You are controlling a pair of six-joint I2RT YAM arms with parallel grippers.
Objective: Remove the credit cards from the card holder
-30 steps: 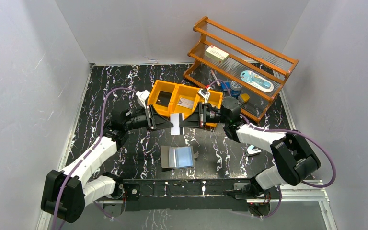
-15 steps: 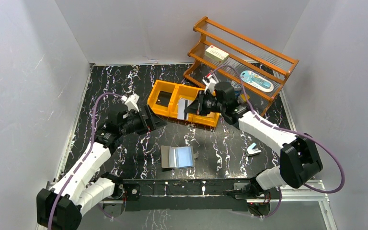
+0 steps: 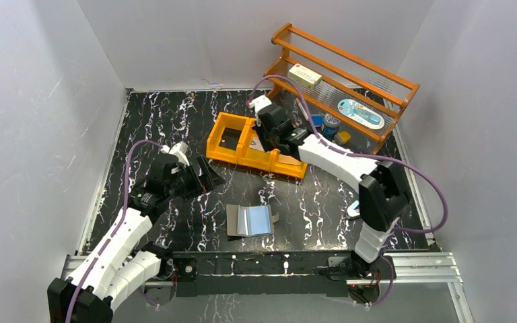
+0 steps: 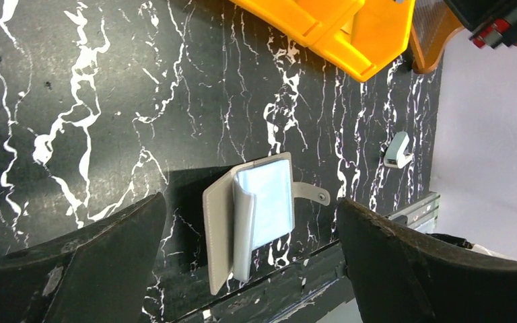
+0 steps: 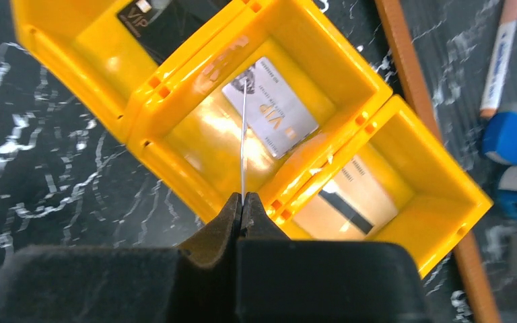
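Credit card [image 5: 243, 134] sits clamped edge-on in the right claw [image 5: 243, 200] above the orange bin's [image 5: 350, 64] middle compartment; left claw [image 4: 250, 202] gapes, nearer than the bin.

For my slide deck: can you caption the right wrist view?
Right fingers pinch a thin card edge-on over the orange bin's middle compartment, where a silver card lies.

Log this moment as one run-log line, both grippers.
left gripper: open, empty | right gripper: shut on credit card, over middle compartment of orange bin | card holder: open on table
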